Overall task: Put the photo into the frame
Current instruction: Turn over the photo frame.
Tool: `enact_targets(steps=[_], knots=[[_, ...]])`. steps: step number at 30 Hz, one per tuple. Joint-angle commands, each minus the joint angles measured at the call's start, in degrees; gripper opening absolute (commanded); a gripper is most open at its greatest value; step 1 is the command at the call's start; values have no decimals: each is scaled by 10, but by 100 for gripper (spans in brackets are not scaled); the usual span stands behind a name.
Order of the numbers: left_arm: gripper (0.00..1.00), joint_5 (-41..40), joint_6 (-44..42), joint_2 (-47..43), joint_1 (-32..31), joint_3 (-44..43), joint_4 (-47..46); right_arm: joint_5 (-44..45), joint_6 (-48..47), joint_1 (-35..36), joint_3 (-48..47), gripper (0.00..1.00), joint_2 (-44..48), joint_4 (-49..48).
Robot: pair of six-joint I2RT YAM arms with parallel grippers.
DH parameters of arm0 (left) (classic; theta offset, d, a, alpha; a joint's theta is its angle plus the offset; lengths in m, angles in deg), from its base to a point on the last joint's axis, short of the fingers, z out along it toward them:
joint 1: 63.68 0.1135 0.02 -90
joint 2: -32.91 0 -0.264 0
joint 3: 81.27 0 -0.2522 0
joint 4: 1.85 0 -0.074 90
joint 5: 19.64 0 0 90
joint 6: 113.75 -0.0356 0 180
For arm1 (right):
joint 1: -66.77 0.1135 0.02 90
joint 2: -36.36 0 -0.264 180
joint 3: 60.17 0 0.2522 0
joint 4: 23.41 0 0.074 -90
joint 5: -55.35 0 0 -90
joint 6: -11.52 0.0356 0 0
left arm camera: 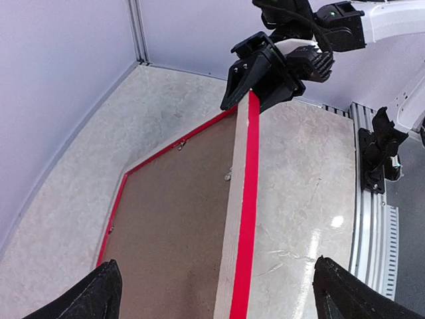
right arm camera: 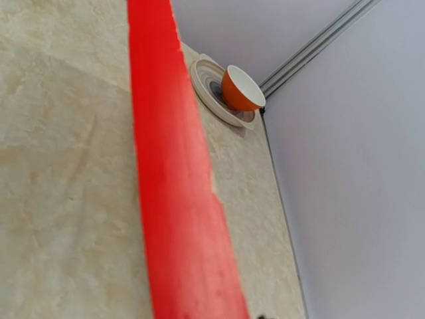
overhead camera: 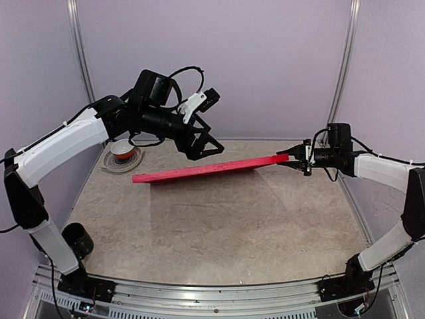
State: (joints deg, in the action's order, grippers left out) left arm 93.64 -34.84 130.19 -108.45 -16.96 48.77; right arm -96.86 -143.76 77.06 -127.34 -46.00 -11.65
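Fingers (left arm camera: 99, 294) of the left gripper (overhead camera: 202, 147) stand spread wide, released, with nothing between them; they hang just above the frame's raised edge, one on either side of it in the left wrist view. Opposite, the right gripper (overhead camera: 290, 159) is clenched on the right-hand corner of the frame (overhead camera: 199, 171), its black jaws pinching the wood from both faces, as the left wrist camera shows at the far end of the bar (left arm camera: 255, 86)

Pale marbled stone pattern covers the table (overhead camera: 219, 232), the largest thing in sight. Across its far half lies the frame, tilted: the gripped corner is lifted, the left end of that edge is well above the surface too. Its glossy red side edge faces the overhead camera, while the left wrist camera looks at the pale wood back with a red side edge (left arm camera: 249, 199). A brown backing board (left arm camera: 172, 212) fills the opening

Near the far left corner a round grey plate (overhead camera: 106, 164) rests on the table, apart from the frame, and an orange bowl (overhead camera: 121, 150) with a white inside sits on it
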Motion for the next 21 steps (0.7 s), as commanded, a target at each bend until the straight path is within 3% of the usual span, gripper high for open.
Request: enact_targets(steps=[1, 8, 17, 21], knots=[[99, -127, -93, -33, -33, 34, -18, -47, 39, 3, -31, 3, 8, 70], [99, -229, -230, -56, -89, 30, 0, -48, 58, 2, -54, 3, -4, 92], [99, -315, -302, -1, -116, -38, 88, -66, 56, -3, -115, 5, -35, 158], [95, -313, -311, 20, -119, -50, 111, -66, 56, -4, -109, 5, -25, 152]])
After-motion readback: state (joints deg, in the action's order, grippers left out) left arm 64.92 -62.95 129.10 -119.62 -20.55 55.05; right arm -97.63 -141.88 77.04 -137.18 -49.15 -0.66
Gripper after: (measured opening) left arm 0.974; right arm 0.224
